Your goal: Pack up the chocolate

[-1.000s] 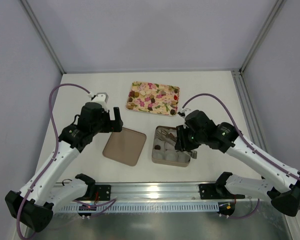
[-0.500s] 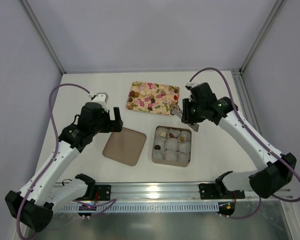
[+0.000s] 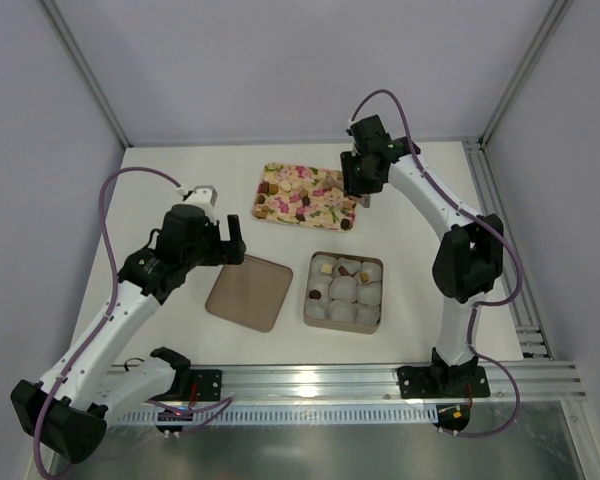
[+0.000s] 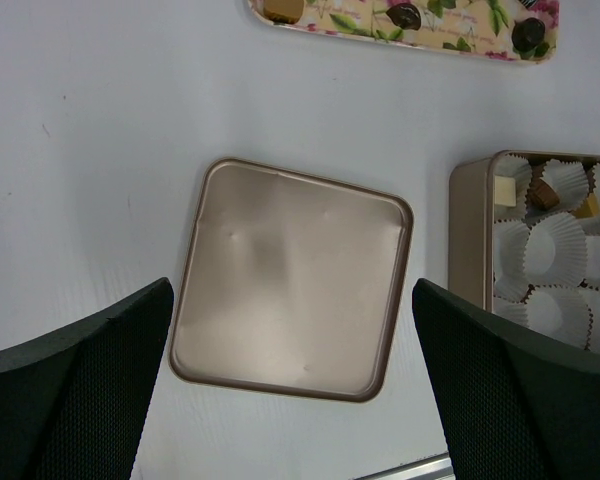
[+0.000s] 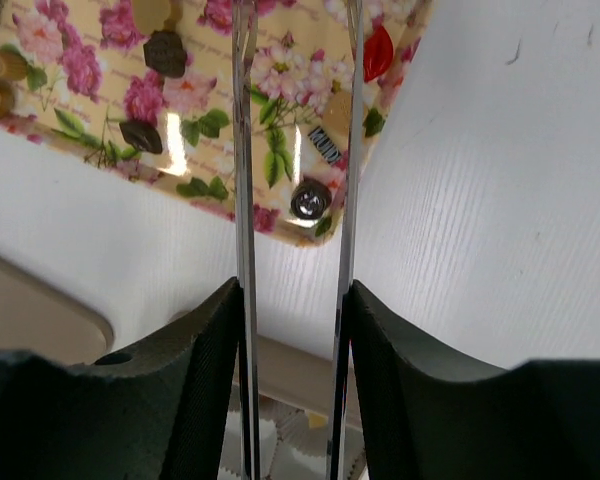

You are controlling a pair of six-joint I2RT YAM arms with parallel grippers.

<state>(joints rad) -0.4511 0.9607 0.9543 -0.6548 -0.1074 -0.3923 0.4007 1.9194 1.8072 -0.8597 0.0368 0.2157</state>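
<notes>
Several chocolate pieces [image 3: 298,200] lie on the floral tray [image 3: 270,170] at the back. A few more chocolates [image 4: 543,192] sit in white paper cups in the gold box [image 3: 344,291]. My right gripper [image 3: 363,188] hovers over the tray's right end, shut on metal tongs [image 5: 243,150]. The two tong blades stand apart with nothing between them, and their tips run out of the right wrist view. A dark round piece [image 5: 309,201] on the tray's corner lies below the gap. My left gripper [image 4: 292,290] is wide open above the gold lid [image 4: 290,275], holding nothing.
The lid [image 3: 249,292] lies flat to the left of the box. A red piece [image 5: 378,52] sits at the tray's edge. Grey walls and frame posts close in the white table; a metal rail [image 3: 310,380] runs along the near edge.
My right arm has swung from over the box back to the tray's right end, carrying the tongs; the blades have spread a little. The left arm has not moved.
</notes>
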